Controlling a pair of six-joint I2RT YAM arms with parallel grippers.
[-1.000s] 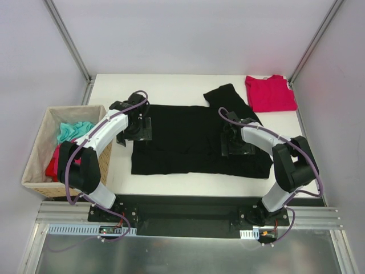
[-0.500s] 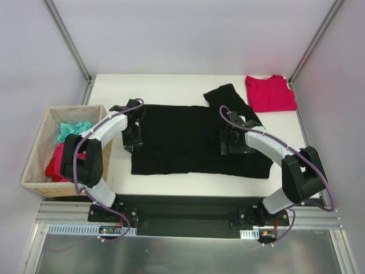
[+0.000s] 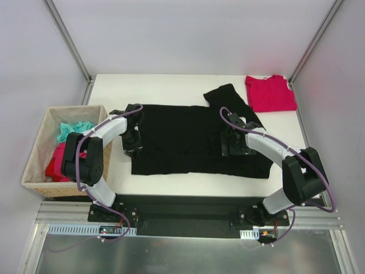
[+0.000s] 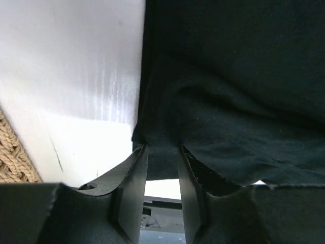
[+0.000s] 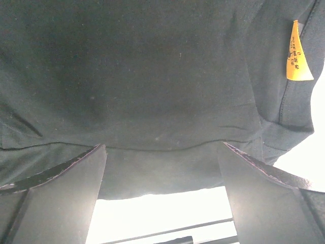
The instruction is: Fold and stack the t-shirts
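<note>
The black t-shirt [image 3: 188, 137] is spread flat across the middle of the bench [image 3: 165, 88], with one sleeve angled toward the far edge. The red t-shirt [image 3: 270, 93] is laid flat at the far right corner of the bench, well apart from the black one. The left gripper [image 3: 132, 144] is positioned at the left edge of the black t-shirt. In the left wrist view its fingers [image 4: 133, 183] are drawn close together and nothing is pinched between them yet, with bare bench visible beside the edge of the cloth. The right gripper [image 3: 234, 146] is lowered over the right part of the black t-shirt. In the right wrist view its fingers [image 5: 66, 188] are held wide apart, nothing is clamped, and the cloth is seen spanning the gap between them. An orange label [image 5: 297, 51] is sewn on the black cloth near its right edge. A woven basket [image 3: 34, 154] is placed off the left edge of the bench; teal cloth [image 3: 74, 130] and red cloth [image 3: 54, 162] are held inside it.
</note>
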